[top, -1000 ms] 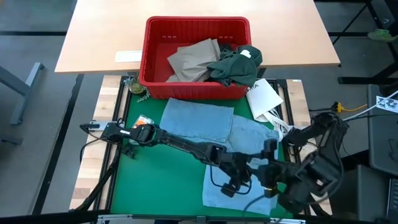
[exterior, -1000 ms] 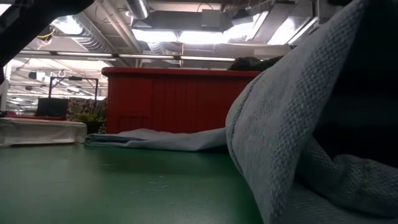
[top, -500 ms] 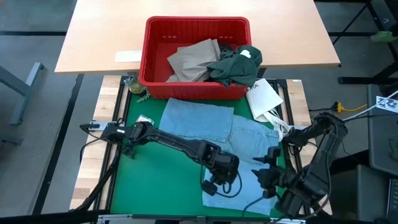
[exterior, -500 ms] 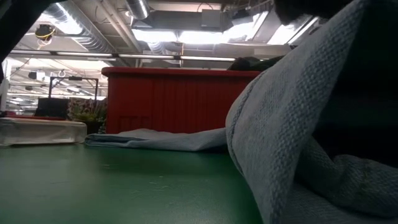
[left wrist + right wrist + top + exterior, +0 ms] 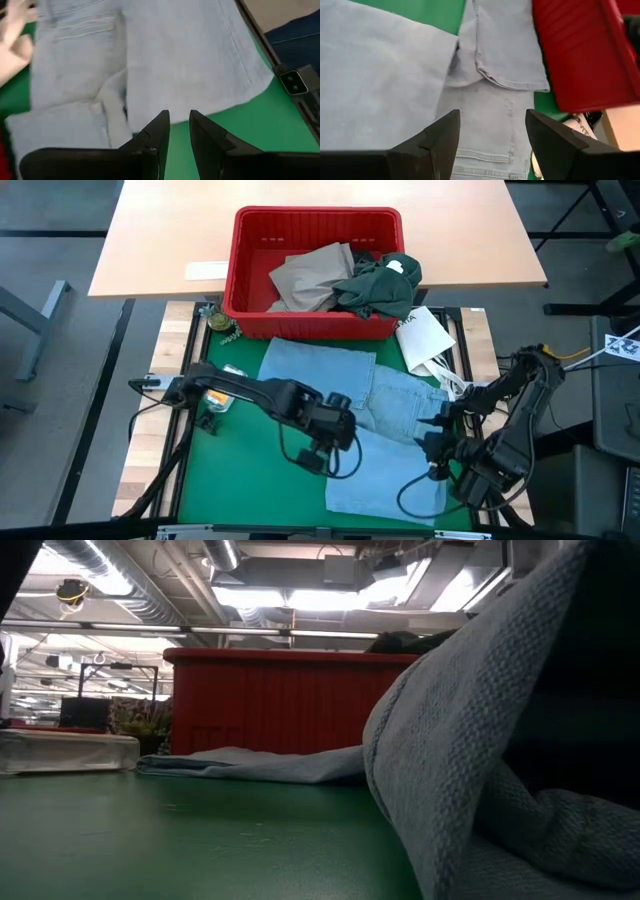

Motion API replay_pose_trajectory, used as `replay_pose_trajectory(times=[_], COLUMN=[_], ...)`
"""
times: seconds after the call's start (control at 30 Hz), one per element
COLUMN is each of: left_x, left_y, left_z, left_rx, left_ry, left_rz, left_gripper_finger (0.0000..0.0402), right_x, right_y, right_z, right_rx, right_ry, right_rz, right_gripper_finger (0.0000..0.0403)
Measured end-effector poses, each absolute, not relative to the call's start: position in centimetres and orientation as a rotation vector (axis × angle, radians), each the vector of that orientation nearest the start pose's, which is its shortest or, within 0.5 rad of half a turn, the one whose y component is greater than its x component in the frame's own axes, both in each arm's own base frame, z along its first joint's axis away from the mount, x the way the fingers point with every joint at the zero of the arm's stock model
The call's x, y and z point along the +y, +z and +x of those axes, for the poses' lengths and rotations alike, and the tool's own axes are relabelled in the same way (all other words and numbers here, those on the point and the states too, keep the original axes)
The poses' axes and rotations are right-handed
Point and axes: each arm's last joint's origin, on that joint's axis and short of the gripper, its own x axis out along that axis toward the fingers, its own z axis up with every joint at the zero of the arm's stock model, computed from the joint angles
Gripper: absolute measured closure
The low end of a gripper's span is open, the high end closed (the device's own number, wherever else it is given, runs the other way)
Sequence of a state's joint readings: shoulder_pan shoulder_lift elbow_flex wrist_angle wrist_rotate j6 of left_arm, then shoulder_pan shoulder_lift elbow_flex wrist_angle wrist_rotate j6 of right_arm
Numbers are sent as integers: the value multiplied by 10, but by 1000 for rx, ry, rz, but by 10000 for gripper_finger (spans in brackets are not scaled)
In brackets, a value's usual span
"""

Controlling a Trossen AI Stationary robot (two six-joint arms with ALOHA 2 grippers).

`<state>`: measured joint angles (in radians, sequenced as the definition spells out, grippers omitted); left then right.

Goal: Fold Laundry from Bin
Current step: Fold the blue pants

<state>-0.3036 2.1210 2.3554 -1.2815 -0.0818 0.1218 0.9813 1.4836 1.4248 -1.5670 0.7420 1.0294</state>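
The light blue jeans (image 5: 345, 380) lie flat on the green mat (image 5: 240, 470), partly folded, in front of the red bin (image 5: 315, 270). In the bin rest a tan garment (image 5: 310, 275) and a dark green one (image 5: 380, 285). My left gripper (image 5: 322, 448) hovers above the jeans' left edge, its fingers a narrow gap apart (image 5: 180, 122) with nothing between them. My right gripper (image 5: 437, 445) hangs over the jeans' right side, open wide (image 5: 492, 130) and empty. In the low view the jeans (image 5: 450, 740) bulge close in front, with the bin (image 5: 270, 700) behind.
A white flat packet (image 5: 425, 338) lies at the mat's far right corner, beside the bin. A small greenish thing (image 5: 222, 325) sits at the bin's left front corner. The mat's near left part is bare green. A black rail (image 5: 295, 90) borders the mat.
My left gripper has risen off the jeans' near part and drawn back toward the table's left and far side, tipping more level, with nothing in its fingers. My right gripper has sunk a little over the jeans' right side and rolled. The jeans lie where they were.
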Motion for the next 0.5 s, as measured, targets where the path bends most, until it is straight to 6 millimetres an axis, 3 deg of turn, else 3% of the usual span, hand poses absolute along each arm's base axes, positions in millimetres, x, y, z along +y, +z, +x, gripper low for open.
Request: replay_pose_trajectory(times=[0.17, 0.27, 0.5], left_x=[-116, -116, -116], left_y=[382, 382, 336], left_z=[380, 355, 287], left_rx=[1026, 1022, 859], left_ry=[-55, 40, 156], left_rz=[351, 358, 315], left_gripper_finger=[331, 331, 331], right_x=[182, 187, 201], right_y=[309, 300, 280], right_z=[143, 144, 148], right_rx=[981, 1028, 1123], right_ry=[-384, -373, -268], right_rz=[-136, -23, 168], right_gripper_finger=[176, 176, 176])
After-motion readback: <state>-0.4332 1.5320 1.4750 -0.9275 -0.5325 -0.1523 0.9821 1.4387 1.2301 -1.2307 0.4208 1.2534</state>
